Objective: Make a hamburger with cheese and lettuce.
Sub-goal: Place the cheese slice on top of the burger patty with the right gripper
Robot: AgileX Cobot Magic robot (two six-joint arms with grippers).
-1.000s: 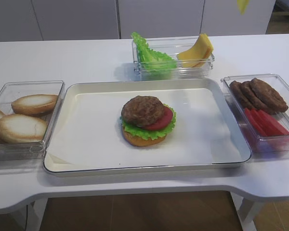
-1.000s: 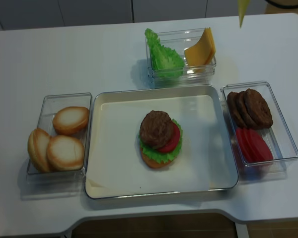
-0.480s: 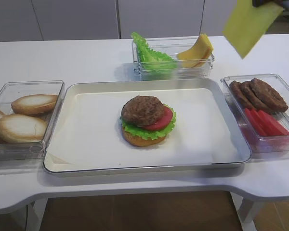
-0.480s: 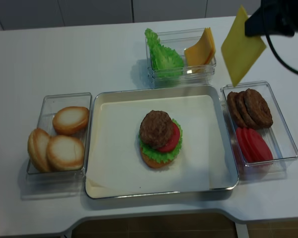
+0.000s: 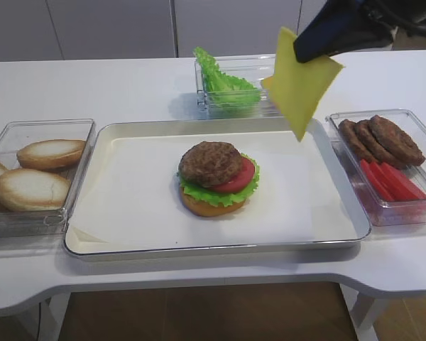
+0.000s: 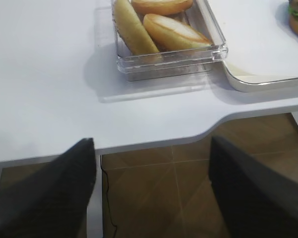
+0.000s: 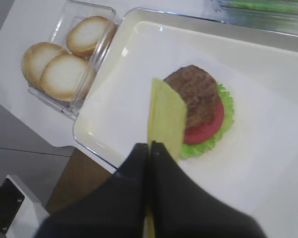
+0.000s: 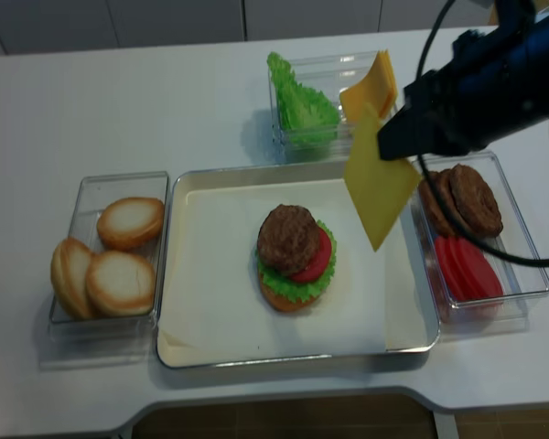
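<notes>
My right gripper [image 8: 391,146] was clenched on the middle of one edge of the cheese [image 8: 377,187], which hung in the air over the tray's right side, beside the hamburger [image 8: 293,255]. It looked light and floppy; I judged an edge pinch suited it.

The hamburger [image 8: 295,258] sits in the middle of the tray [image 8: 183,346], with a bin of bun halves [image 8: 110,258] to its left and a bin of patties [image 8: 460,199] and tomato slices [image 8: 467,267] to its right. Behind the tray stands a bin holding lettuce [image 8: 302,103] and a pile of cheese slices [image 8: 370,87]. A single cheese slice [image 8: 377,186] hangs above the tray's right part, right of the hamburger.
</notes>
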